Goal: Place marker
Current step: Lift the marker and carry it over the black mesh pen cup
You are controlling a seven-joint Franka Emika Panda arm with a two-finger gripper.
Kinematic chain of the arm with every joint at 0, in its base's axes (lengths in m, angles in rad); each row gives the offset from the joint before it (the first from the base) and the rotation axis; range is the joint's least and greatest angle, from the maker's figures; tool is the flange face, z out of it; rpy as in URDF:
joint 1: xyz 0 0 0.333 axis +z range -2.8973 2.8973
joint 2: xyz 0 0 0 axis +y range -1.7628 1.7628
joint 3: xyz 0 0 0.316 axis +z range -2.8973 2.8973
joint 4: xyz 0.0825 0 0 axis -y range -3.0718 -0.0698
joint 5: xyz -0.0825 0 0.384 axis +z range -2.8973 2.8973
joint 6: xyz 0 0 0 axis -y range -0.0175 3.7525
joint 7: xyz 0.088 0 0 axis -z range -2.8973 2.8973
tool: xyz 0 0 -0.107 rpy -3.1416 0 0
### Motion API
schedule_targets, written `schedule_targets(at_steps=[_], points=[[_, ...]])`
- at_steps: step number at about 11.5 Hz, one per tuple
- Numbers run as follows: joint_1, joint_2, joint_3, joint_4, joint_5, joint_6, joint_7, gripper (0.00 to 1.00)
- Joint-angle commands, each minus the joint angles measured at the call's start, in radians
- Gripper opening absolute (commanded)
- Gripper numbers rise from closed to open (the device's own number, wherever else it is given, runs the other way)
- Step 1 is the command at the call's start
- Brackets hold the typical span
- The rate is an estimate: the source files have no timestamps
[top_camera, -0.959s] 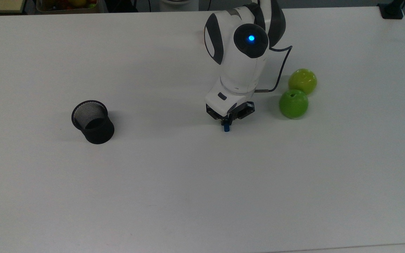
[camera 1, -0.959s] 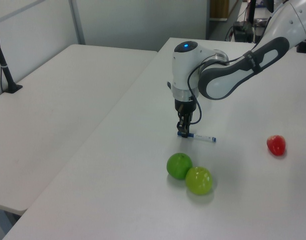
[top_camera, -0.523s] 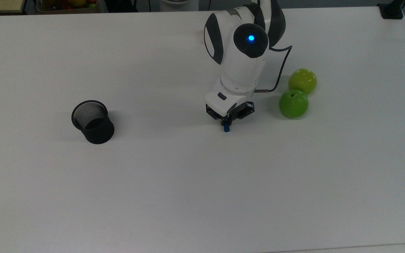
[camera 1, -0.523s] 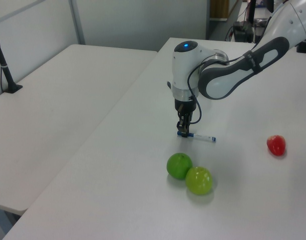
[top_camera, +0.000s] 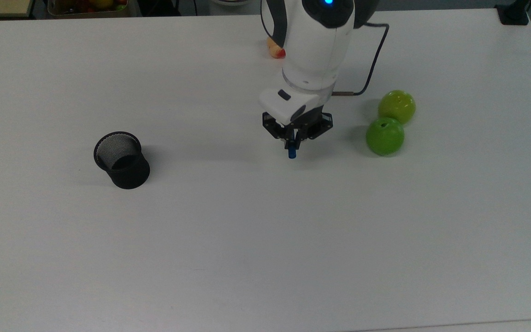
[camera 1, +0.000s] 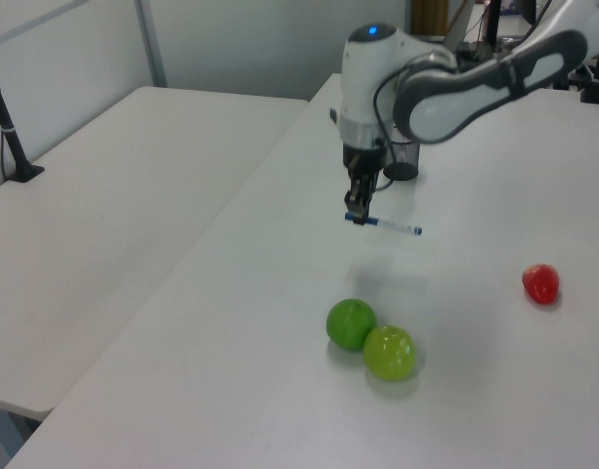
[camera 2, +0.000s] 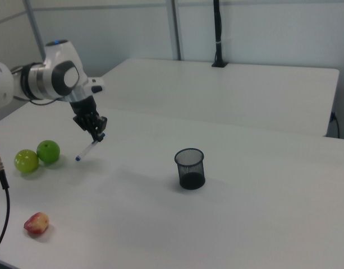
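We have the marker (camera 1: 384, 225) pinched at its blue end in the gripper (top_camera: 293, 144), clear of the table (top_camera: 247, 253). Carry it level toward the mesh cup (top_camera: 121, 159), probably the target; avoid swinging.

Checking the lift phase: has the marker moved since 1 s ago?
Yes. The marker has risen off the table in the gripper; in the left view it now sits higher above the green apples, its shadow apart below.
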Motion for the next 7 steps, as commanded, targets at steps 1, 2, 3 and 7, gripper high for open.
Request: schedule_targets(at_steps=[1,2,3,7], points=[[-0.047,-0.127,-0.007,-0.025,-0.007,-0.105,-0.022,0.09],[-0.069,-0.144,-0.007,-0.024,-0.006,-0.13,-0.055,0.09],[-0.092,-0.153,-0.01,-0.011,-0.006,-0.139,-0.085,0.09],[-0.228,-0.151,-0.021,0.056,-0.003,-0.168,-0.21,0.09]])
